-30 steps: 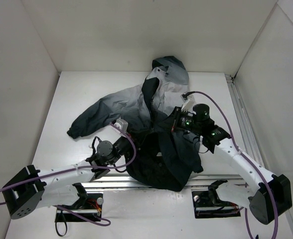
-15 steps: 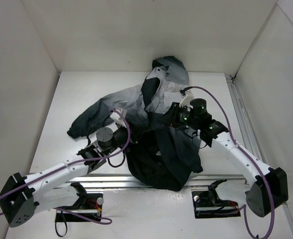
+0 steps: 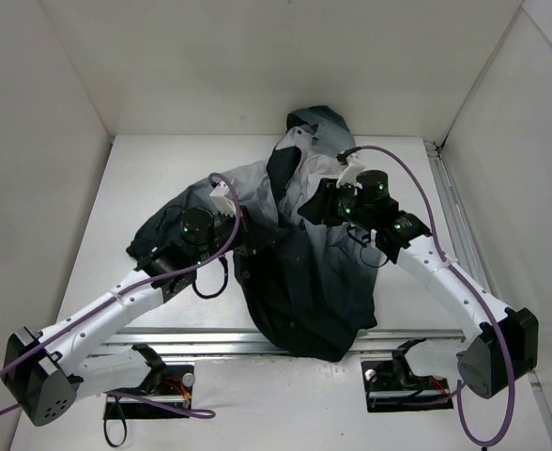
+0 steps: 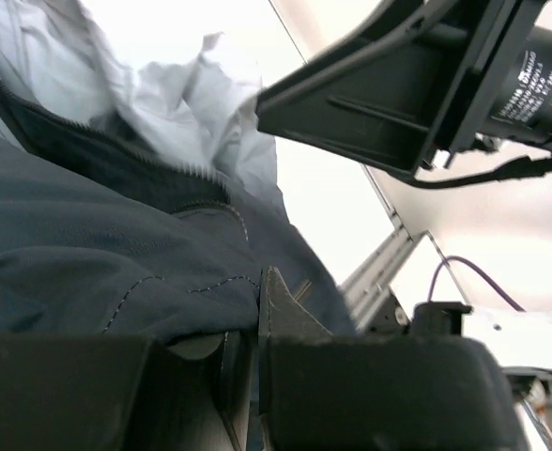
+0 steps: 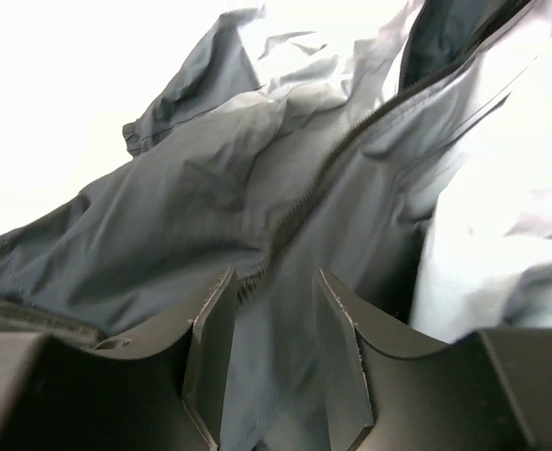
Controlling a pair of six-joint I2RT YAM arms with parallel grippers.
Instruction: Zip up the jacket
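Note:
The jacket (image 3: 304, 272) lies crumpled mid-table, its hood (image 3: 321, 124) toward the far wall and its dark hem at the near edge. My left gripper (image 3: 248, 246) is at the jacket's left front panel. In the left wrist view it (image 4: 259, 291) is shut on a fold of the dark fabric (image 4: 88, 244). My right gripper (image 3: 306, 209) hovers over the chest, below the collar. In the right wrist view it (image 5: 271, 324) is open, with the dark zipper (image 5: 337, 155) running up from between its fingers (image 5: 210, 348) toward the collar.
White walls close in the table on three sides. A metal rail (image 3: 201, 343) runs along the near edge and another (image 3: 454, 216) along the right side. The right arm's wrist body (image 4: 398, 85) hangs close above the left gripper. Purple cables (image 3: 229, 202) loop off both arms.
The right gripper has opened and let go of the jacket, moving slightly farther away. The left gripper has risen slightly, still shut on its fold.

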